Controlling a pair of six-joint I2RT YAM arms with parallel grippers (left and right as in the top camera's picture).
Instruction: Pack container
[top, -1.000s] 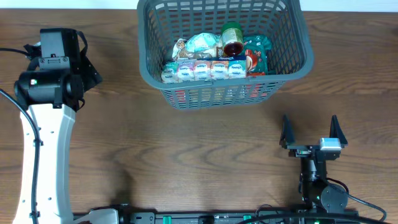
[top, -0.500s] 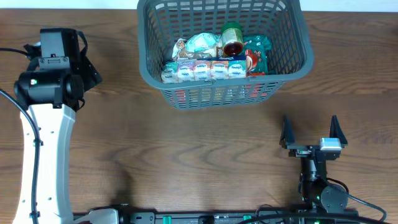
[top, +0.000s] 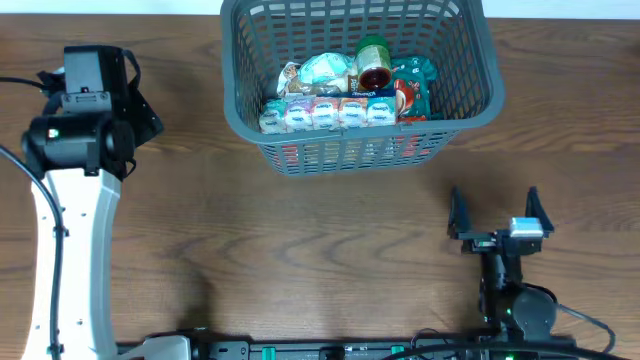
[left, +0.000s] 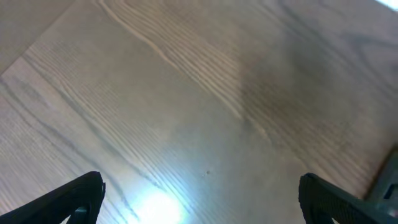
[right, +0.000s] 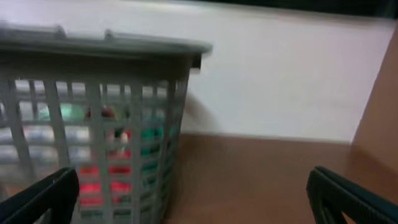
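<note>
R claw (top: 495, 202) slightly left, wide-open, empty

White left arm (top: 62, 240), black forked right pincer (top: 496, 203)

A robotics lab bench: a wood-grain counter (top: 300, 240) against a plain white wall (right: 280, 81), with left arm (top: 60, 230), right arm (top: 510, 295) and an electronics rail (top: 330, 351) along its 6 o'clock edge.
</note>
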